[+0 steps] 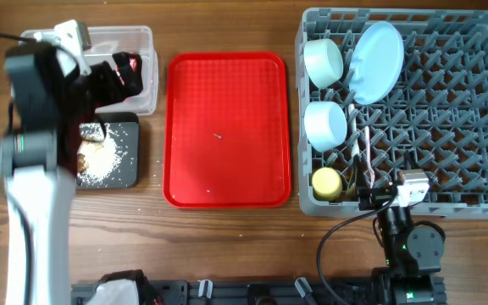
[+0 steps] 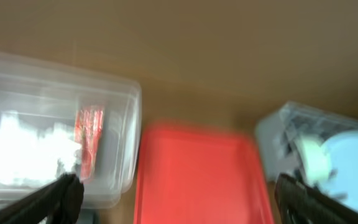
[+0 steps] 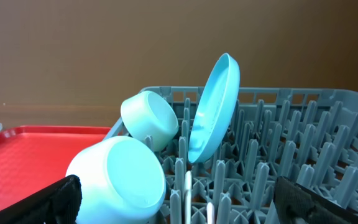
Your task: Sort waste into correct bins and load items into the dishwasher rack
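Observation:
The clear tub (image 1: pixel 142 38) at the back left holds a red wrapper (image 1: pixel 126 71). In the left wrist view the tub (image 2: pixel 126 124) shows white tissue (image 2: pixel 23 140) and the wrapper (image 2: pixel 89 140). The black tray (image 1: pixel 125 165) holds rice scraps (image 1: pixel 100 157). My left gripper (image 2: pixel 179 199) is open and empty above the tub's right end. The grey rack (image 1: pixel 456 127) holds the mint-green bowl (image 1: pixel 323 61), blue plate (image 1: pixel 376 61), blue bowl (image 1: pixel 325 124), yellow cup (image 1: pixel 326 181) and white cutlery (image 1: pixel 364 157). My right gripper (image 3: pixel 179 202) is open and empty at the rack's front edge (image 1: pixel 388 196).
The flat red tray (image 1: pixel 227 127) lies between the bins and the rack, with only a tiny speck on it. In the right wrist view the blue bowl (image 3: pixel 120 180), mint bowl (image 3: pixel 151 118) and upright plate (image 3: pixel 216 106) stand among pegs right ahead of the fingers.

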